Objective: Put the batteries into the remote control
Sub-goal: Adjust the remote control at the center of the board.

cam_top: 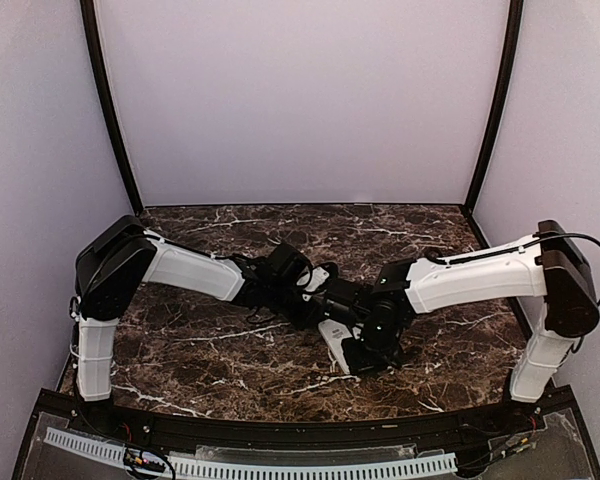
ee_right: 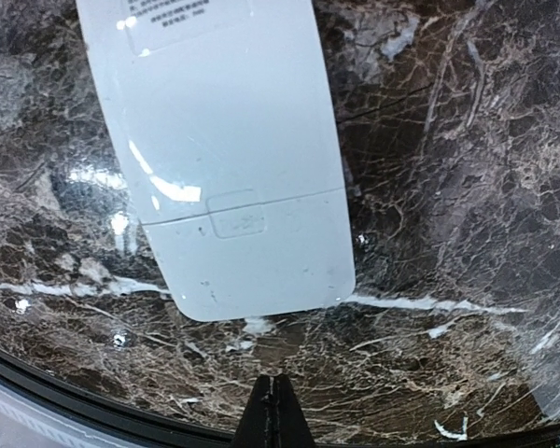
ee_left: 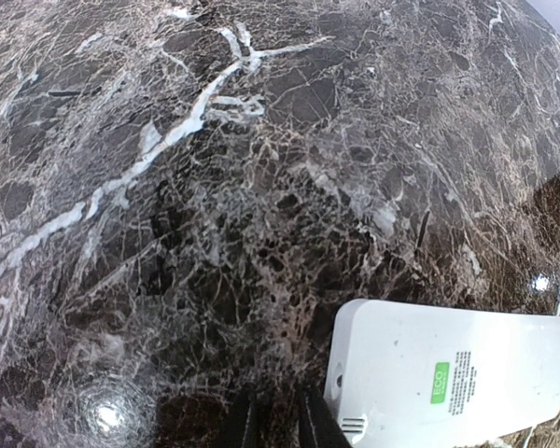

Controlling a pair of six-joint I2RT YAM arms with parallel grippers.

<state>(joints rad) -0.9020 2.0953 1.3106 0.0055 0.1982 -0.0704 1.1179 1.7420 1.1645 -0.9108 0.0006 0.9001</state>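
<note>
The remote control (ee_right: 215, 131) lies back side up on the marble table, with its battery cover seated at the near end. It also shows as a white slab with a green sticker, the remote control (ee_left: 448, 373), and from above as the remote control (cam_top: 335, 342), partly under the arms. My right gripper (ee_right: 276, 385) is shut and empty, a little short of the remote's cover end. My left gripper (ee_left: 275, 418) hangs beside the remote's other end, its jaws a narrow gap apart with only marble showing between them. The batteries are out of view.
The dark marble table (cam_top: 200, 350) is walled in by pale panels on three sides. A black rail (ee_right: 93, 411) runs along its near edge, close behind my right gripper. Both arms meet over the middle of the table.
</note>
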